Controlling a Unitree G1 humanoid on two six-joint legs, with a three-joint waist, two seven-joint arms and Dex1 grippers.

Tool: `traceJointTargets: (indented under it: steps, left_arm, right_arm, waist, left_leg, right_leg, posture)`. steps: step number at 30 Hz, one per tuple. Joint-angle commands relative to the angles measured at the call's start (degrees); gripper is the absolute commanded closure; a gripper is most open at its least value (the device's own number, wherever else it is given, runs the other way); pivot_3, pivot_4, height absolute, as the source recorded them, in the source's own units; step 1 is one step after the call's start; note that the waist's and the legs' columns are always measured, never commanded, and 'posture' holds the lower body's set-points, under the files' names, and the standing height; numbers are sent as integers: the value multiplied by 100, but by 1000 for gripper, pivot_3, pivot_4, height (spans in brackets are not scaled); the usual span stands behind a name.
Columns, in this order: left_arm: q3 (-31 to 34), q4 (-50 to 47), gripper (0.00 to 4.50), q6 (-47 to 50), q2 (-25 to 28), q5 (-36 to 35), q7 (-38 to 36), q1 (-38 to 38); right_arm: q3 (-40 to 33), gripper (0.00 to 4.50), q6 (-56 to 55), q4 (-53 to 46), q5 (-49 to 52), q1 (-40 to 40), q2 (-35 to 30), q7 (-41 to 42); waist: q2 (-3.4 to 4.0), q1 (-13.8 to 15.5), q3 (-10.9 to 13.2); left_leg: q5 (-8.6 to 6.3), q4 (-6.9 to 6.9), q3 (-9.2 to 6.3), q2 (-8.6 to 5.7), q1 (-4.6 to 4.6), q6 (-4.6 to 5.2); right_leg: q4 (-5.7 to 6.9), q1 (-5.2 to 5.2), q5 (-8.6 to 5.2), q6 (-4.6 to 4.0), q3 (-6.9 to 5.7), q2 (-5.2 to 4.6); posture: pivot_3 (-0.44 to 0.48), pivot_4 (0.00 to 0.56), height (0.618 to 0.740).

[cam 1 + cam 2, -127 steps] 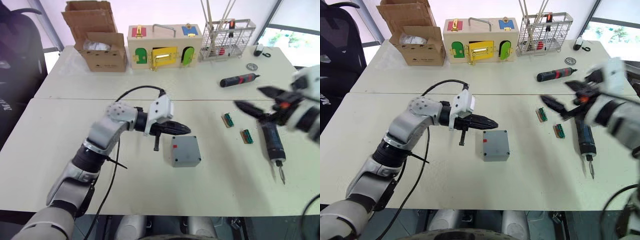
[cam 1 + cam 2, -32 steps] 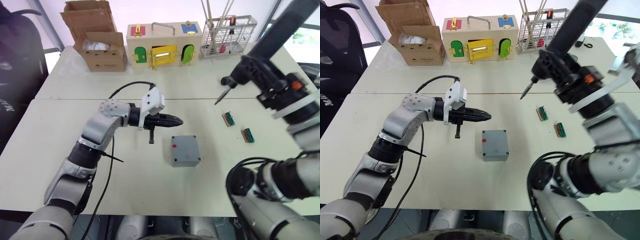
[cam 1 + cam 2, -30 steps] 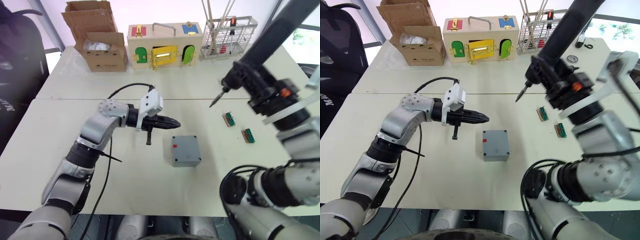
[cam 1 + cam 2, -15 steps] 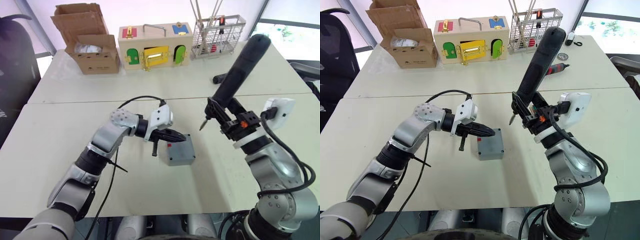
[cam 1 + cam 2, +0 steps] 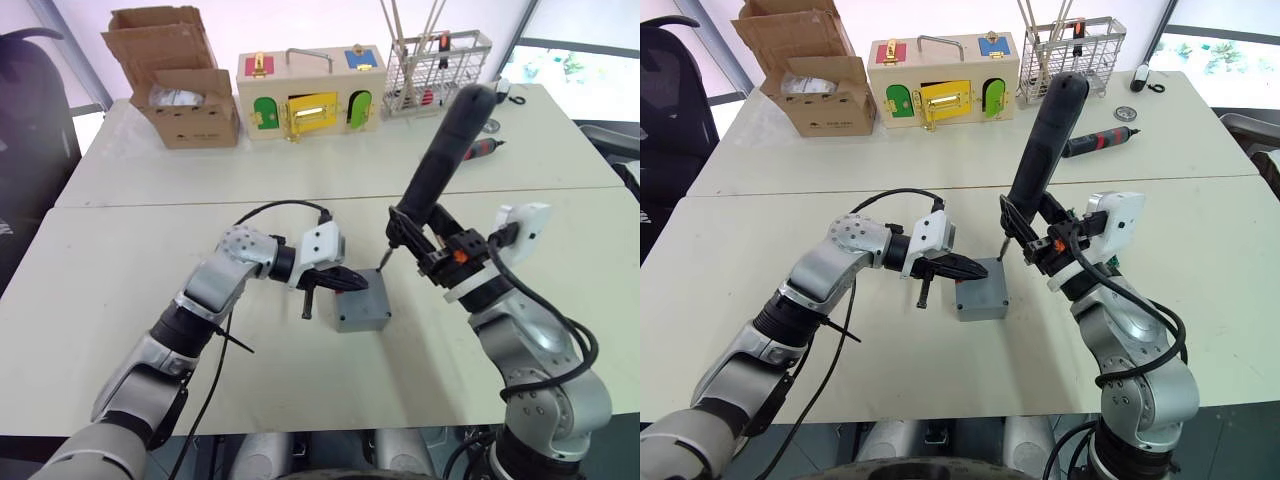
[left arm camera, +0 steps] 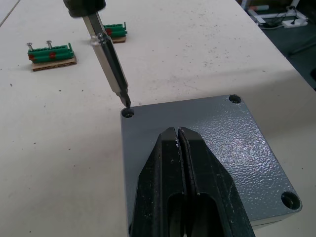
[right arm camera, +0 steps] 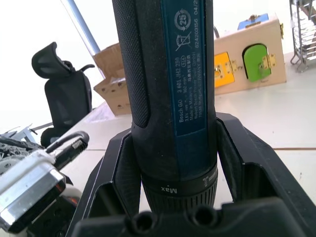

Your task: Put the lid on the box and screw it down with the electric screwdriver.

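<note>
Our left gripper [image 6: 178, 136] rests on the lid [image 6: 217, 148], its 2 black fingers pressed together with no gap, holding nothing. The lid sits on the box [image 5: 360, 303], near the middle of the table [image 5: 120, 270]. Our right gripper [image 5: 1040, 240] has its fingers clamped around the electric screwdriver [image 5: 1045, 135], which stands tilted, its bit [image 6: 111, 66] tip at a corner screw hole [image 6: 129, 113] of the lid. 2 green screw holders [image 6: 51, 52] lie nearby.
</note>
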Motion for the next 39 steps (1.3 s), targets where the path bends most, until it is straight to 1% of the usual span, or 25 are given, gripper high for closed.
traceJointTargets:
  steps: [1, 12, 24, 35, 39]
  left_arm:
    - [-28, -30, 4500, -11, 28, 76, 6, 43]
    - [-19, -145, 4500, 28, 70, 104, 29, 85]
    - [-43, -183, 4500, 24, 60, 136, 77, 100]
    - [-44, -117, 4500, -27, 23, 166, 84, 63]
    - [-51, -169, 4500, 4, 34, 169, 81, 100]
  right_arm:
    - [94, 2679, -371, -129, 167, 43, -99, 15]
    - [574, 2679, -991, 268, -22, 257, -473, -23]
    - [1247, 2679, -1440, 407, -436, 140, -843, -4]
    - [1327, 2679, -1609, 574, -487, 165, -850, -50]
    - [1220, 2679, -1575, 554, -397, 210, -824, -85]
  waist:
    - [0, -1, 0]
    - [-7, -14, -3]
    - [-20, -15, -8]
    - [-26, -13, -9]
    - [-27, -12, -9]
  left_leg:
    - [0, 0, 0, 0, 0, 0]
    - [-1, 0, 0, 1, 7, 2]
    - [-2, 0, 0, 2, 24, 3]
    - [-3, 0, 0, 2, 31, 4]
    - [-3, -1, 0, 2, 36, 5]
  right_leg:
    - [0, 0, 0, 0, 0, 0]
    - [0, 6, 0, 1, 0, 0]
    - [0, 20, -1, 1, 1, 0]
    - [-1, 28, -2, 1, 1, 0]
    - [-2, 32, -2, 1, 1, 0]
  posture:
    - [0, 150, 694]
    - [0, 150, 694]
    - [0, 150, 694]
    - [0, 150, 694]
    - [0, 150, 694]
